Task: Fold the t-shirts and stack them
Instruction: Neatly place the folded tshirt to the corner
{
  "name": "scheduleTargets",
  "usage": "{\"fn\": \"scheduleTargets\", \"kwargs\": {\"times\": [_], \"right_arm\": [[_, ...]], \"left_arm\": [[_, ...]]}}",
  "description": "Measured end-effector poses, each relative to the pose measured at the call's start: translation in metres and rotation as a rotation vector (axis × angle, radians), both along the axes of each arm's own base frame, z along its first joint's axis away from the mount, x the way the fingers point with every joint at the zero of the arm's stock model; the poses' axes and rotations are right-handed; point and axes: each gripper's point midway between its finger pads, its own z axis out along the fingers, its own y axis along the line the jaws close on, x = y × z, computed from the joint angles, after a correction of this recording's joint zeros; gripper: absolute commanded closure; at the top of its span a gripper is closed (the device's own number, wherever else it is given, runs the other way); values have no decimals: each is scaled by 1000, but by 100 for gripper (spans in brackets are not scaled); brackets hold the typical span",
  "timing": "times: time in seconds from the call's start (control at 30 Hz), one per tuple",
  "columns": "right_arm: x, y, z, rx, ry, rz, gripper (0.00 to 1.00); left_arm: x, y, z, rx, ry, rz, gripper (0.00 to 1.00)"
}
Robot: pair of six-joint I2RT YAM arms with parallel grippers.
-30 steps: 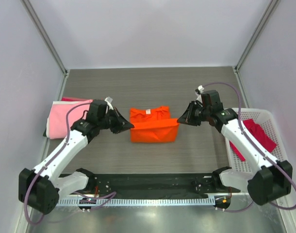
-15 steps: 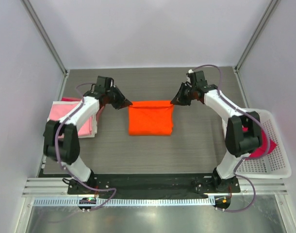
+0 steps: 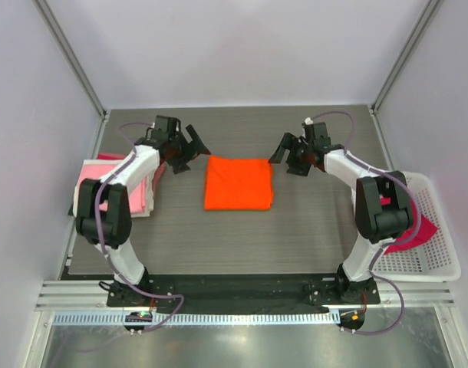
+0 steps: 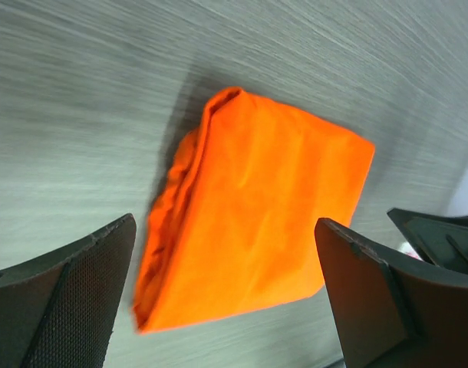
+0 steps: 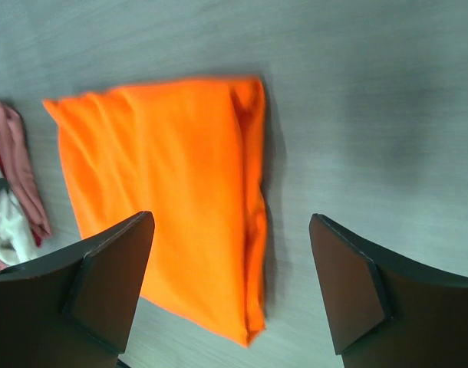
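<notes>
Beside the orange t-shirt [image 3: 238,182], arms outstretched, left gripper [image 3: 192,149] and right gripper [image 3: 283,155] each spread wide, empty.

My left gripper [image 4: 225,224] and right gripper [image 5: 232,217] are black. I see a plain bright orange folded cloth t-shirt [image 3: 238,184] on a streaky grey wood-grain tabletop [image 3: 311,222]. Nine o'clock: light pink folded cloth tee [image 3: 90,178]. Four o'clock: dark pink-red cloth tee [image 3: 418,230], white plastic lattice basket [image 3: 430,261].
</notes>
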Motion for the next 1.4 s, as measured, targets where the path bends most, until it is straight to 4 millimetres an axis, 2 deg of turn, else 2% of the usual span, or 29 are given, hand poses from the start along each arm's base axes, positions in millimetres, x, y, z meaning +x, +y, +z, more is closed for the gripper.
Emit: {"fn": "scheduleTargets", "kwargs": {"times": [0.13, 0.2, 0.23, 0.3, 0.33, 0.53, 0.6, 0.7, 0.83, 0.93, 1.03, 1.07, 1.13, 1.17, 1.23, 1.37, 1.4], "right_arm": [[-32, -4, -10, -17, -19, 9, 12], [-42, -5, -20, -26, -14, 16, 14], [-44, -5, -24, -26, -15, 20, 20], [-47, -3, -30, -15, -24, 30, 28], [-48, -2, -33, -5, -27, 35, 29], [-46, 6, -48, 36, -55, 42, 30], [-47, 7, -50, 49, -59, 41, 30], [-46, 8, -49, 59, -76, 38, 30], [-46, 9, -50, 72, -93, 38, 29], [-45, 9, -49, 74, -99, 38, 29], [-45, 9, -49, 74, -100, 37, 30], [-45, 9, -49, 73, -100, 37, 30], [-43, 10, -50, 74, -97, 38, 30], [-41, 11, -50, 76, -98, 40, 30], [-38, 12, -50, 79, -101, 42, 30], [-35, 15, -50, 89, -106, 53, 33], [-34, 16, -50, 92, -107, 56, 42]], "left_arm": [[-17, 27, 33, 182, -102, 3, 2], [-21, 42, 40, 298, -131, 21, 7], [-24, 50, 38, 363, -132, 30, 11], [-28, 60, 28, 482, -109, 27, 22], [-30, 65, 19, 552, -86, 21, 25], [-27, 91, -36, 903, 66, -26, 32], [-26, 101, -47, 991, 113, -32, 37], [-21, 117, -58, 1112, 167, -29, 40], [-20, 135, -71, 1203, 227, -22, 40], [-21, 152, -70, 1255, 257, 1, 42], [-24, 170, -72, 1274, 292, 37, 56], [-26, 174, -74, 1276, 304, 44, 67], [-31, 183, -78, 1279, 327, 51, 76], [-32, 185, -79, 1277, 332, 56, 88], [-32, 186, -80, 1275, 334, 57, 100], [-33, 180, -80, 1276, 327, 34, 100], [-33, 178, -79, 1275, 325, 28, 100]]}}
